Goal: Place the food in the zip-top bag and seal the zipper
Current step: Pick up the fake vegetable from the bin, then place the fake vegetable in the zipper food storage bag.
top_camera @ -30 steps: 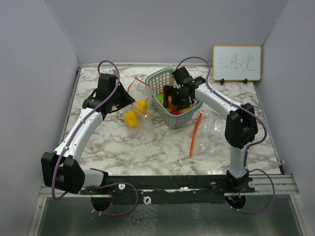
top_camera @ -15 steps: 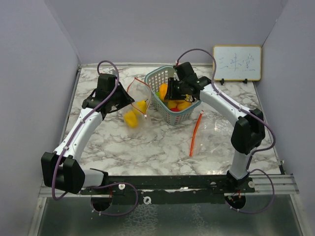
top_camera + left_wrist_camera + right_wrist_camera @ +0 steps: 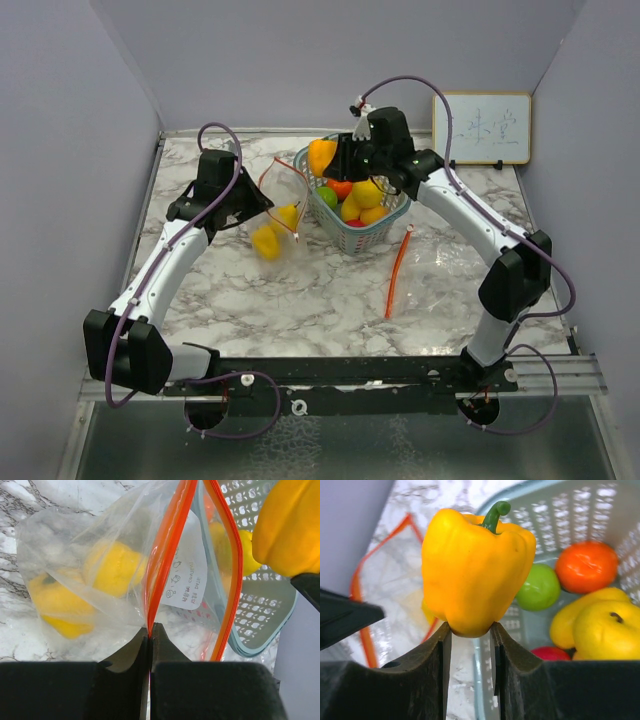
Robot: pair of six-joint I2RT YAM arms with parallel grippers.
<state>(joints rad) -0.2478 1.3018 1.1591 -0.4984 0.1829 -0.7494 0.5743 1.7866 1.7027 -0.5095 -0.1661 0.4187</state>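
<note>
Left tool [image 3: 150,632] clamps the zip-top bag [image 3: 60,540] by its orange rim, holding it open. Right tool [image 3: 470,628] grips a yellow pepper [image 3: 475,565] above the basket [image 3: 600,515] rim, near the desk's [image 3: 330,290] far edge.

Yellow bell pepper [image 3: 475,570] with a green stem [image 3: 495,515]. Pale blue basket [image 3: 580,510] full of holes. Clear bag [image 3: 65,535] with an orange zipper [image 3: 165,565]. White table [image 3: 300,290] with grey marble swirls.

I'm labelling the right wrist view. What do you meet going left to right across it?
The bag → yellow pepper, held in the right hand → green fruit → orange fruit.
</note>
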